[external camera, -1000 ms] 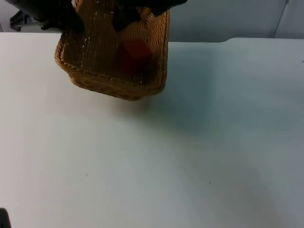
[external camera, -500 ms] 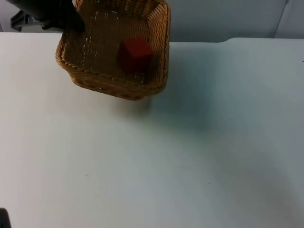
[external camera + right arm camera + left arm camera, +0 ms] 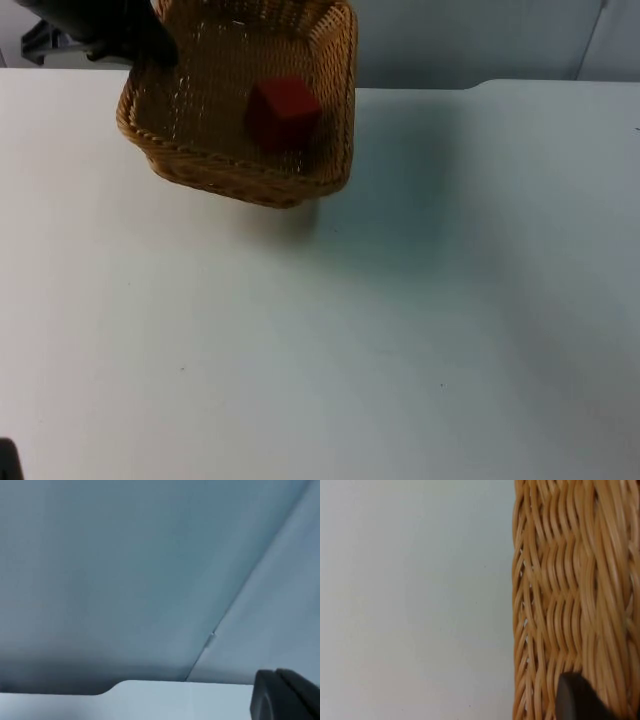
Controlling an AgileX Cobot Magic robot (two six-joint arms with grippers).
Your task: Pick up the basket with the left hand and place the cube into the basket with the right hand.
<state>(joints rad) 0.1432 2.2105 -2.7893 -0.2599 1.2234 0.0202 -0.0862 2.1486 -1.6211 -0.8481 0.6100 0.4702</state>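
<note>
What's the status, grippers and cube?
Left gripper holds the basket by its rim, lifted off the table. Red cube sits inside. Right gripper faces the partition wall.

Bare white table top [image 3: 400, 330]

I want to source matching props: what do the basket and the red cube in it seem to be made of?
The basket looks like woven wicker or rattan, possibly a plastic imitation: tan strands plaited over ribs, slightly glossy in the left wrist view. The cube is matte red with no shine or visible grain, perhaps painted wood, foam or plastic; the look leaves that open.
</note>
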